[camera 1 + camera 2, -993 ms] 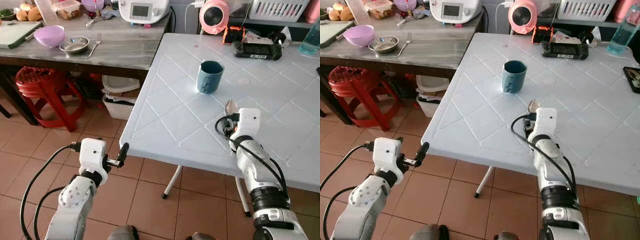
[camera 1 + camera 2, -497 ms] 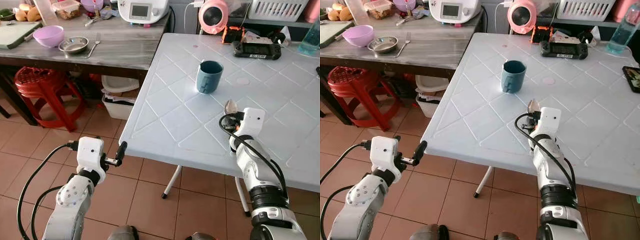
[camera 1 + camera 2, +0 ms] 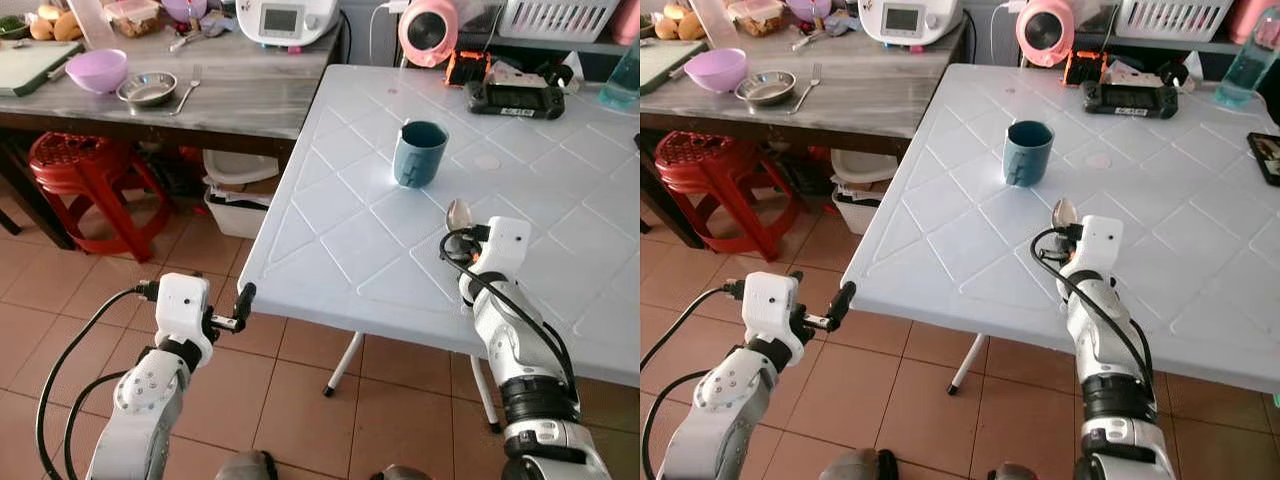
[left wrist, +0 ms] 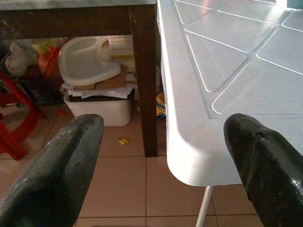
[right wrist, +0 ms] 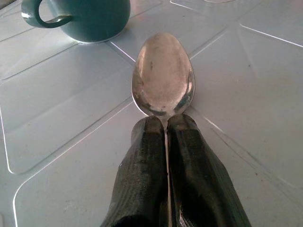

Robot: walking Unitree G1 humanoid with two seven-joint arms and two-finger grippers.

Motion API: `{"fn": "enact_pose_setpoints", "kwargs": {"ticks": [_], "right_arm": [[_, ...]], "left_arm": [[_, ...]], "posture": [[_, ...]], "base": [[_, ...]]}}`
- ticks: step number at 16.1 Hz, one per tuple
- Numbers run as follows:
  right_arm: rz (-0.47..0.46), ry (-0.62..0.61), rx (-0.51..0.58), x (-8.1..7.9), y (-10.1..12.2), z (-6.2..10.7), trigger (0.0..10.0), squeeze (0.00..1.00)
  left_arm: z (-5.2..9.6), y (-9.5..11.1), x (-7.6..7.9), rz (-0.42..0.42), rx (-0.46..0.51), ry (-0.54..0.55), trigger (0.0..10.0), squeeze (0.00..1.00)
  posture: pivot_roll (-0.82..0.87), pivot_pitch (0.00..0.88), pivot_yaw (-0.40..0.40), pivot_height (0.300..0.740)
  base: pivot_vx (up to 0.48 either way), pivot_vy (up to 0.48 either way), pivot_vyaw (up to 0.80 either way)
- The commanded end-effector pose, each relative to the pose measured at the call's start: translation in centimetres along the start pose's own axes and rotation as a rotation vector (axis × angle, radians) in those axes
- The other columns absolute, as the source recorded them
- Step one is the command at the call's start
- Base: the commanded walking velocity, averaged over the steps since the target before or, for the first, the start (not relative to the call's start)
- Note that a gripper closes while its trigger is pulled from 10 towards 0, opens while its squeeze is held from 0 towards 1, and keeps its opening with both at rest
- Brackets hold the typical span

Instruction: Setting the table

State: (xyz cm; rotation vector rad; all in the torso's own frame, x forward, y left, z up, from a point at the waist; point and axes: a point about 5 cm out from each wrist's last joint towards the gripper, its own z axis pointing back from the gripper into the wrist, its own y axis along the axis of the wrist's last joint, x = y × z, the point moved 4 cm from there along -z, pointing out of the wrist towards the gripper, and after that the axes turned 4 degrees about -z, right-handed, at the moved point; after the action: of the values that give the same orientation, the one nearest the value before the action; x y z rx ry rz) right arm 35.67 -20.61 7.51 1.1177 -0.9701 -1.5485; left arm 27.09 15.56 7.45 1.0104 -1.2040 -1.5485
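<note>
A steel spoon (image 5: 163, 78) juts bowl-first from my right gripper (image 5: 165, 124), which is shut on its handle low over the white table (image 3: 340, 240). In the head views the spoon (image 3: 459, 214) lies just in front of the teal mug (image 3: 418, 152), which stands upright mid-table. My left gripper (image 3: 243, 305) hovers open over the floor, just off the table's near left corner (image 4: 189, 156), with nothing between its fingers (image 4: 57, 165).
A wooden side counter (image 3: 230, 95) at the back left carries a purple bowl (image 3: 98, 70), a steel bowl (image 3: 148, 89) and a fork (image 3: 189, 86). A red stool (image 3: 85, 170) stands under it. A game controller (image 3: 513, 98) lies at the table's far side.
The right gripper with the spoon has turned slightly in place. The left arm has barely moved.
</note>
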Motion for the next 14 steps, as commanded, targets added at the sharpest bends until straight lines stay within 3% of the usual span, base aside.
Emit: {"fn": "enact_pose_setpoints", "kwargs": {"ticks": [1, 5, 7, 10, 12, 13, 14], "right_arm": [[-0.028, -0.02, -0.149, 0.1, -4.0, 0.7, 0.0, 0.0], [-0.07, -0.063, -0.09, 0.0, -3.0, 0.9, 0.0, 0.0], [-0.101, -0.081, 0.085, -0.4, 0.6, 1.2, 0.0, 0.0], [-0.047, -0.087, 0.282, -0.5, 4.5, 2.4, 0.0, 0.0], [-0.046, -0.11, 0.328, -0.2, 5.4, 3.1, 0.0, 0.0], [-0.051, -0.109, 0.349, -0.2, 5.6, 3.5, 2.4, 0.0], [-0.051, -0.106, 0.354, -0.2, 5.6, 3.7, 3.1, 0.0]], "left_arm": [[-0.1, -0.2, 0.1, -0.003, -0.007, -0.007, 10.0, 0.0], [-0.7, 0.0, 0.5, 0.01, 0.008, -0.005, 10.0, 0.0], [-1.3, 0.5, 0.6, 0.03, 0.042, 0.026, 10.0, 0.0], [-1.7, 0.1, 1.1, 0.06, 0.042, 0.038, 10.0, 0.0], [-2.1, 0.0, 1.5, 0.077, 0.045, 0.031, 10.0, 0.0], [-2.4, 0.1, 1.7, 0.081, 0.051, 0.029, 10.0, 0.0], [-2.7, 0.3, 1.7, 0.086, 0.057, 0.025, 10.0, 0.0]], "posture": [[0.06, 0.05, 0.059, 0.74], [0.04, 0.019, 0.043, 0.74], [0.03, 0.0, 0.03, 0.74], [0.01, 0.0, 0.029, 0.74], [0.0, 0.0, 0.027, 0.74], [0.0, 0.0, 0.027, 0.74], [-0.01, 0.0, 0.026, 0.74]], "base": [[0.0, 0.0, 0.0], [0.0, 0.0, 0.0], [0.0, 0.0, 0.0], [0.0, 0.0, 0.0], [0.0, 0.0, 0.0], [0.0, 0.0, 0.0], [0.0, 0.0, 0.0]]}}
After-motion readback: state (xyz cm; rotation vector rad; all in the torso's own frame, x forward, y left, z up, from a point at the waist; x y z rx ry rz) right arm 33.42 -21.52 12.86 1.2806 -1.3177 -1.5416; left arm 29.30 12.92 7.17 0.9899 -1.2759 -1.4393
